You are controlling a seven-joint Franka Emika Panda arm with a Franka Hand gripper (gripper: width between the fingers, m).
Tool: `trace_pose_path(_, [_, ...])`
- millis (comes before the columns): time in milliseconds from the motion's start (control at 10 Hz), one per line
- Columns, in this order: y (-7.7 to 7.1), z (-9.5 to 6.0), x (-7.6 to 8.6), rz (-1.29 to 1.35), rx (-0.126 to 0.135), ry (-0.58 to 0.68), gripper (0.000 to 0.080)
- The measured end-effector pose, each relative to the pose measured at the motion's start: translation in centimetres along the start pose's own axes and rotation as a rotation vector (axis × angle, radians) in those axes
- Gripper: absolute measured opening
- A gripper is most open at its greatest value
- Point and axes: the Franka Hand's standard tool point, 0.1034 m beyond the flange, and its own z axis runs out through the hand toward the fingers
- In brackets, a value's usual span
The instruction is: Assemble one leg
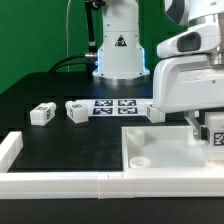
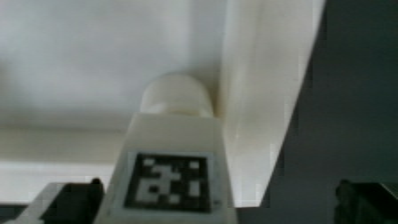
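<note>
A white leg (image 2: 175, 160) with a black-and-white tag stands between my gripper's fingers (image 2: 217, 205). Its rounded end points into the corner of the large white tray-like piece (image 2: 107, 60). The jaws stand wide apart. The leg is close to one finger (image 2: 71, 203) and well apart from the other. In the exterior view the gripper (image 1: 208, 128) hangs over the tray piece's (image 1: 160, 150) right side, with the tagged leg (image 1: 214, 136) at its fingers. Two more legs (image 1: 42, 113) (image 1: 77, 111) lie on the black table at the exterior view's left.
The marker board (image 1: 118, 106) lies behind the tray piece, in front of the robot base (image 1: 118, 50). A white rail (image 1: 60, 182) runs along the table's front edge and turns up at the left (image 1: 8, 150).
</note>
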Motion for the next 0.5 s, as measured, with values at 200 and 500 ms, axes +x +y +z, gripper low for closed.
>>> trace_pose_path(200, [0.01, 0.02, -0.02, 0.010, 0.001, 0.000, 0.0534])
trace_pose_path(500, [0.77, -0.01, 0.02, 0.017, -0.008, 0.002, 0.0291])
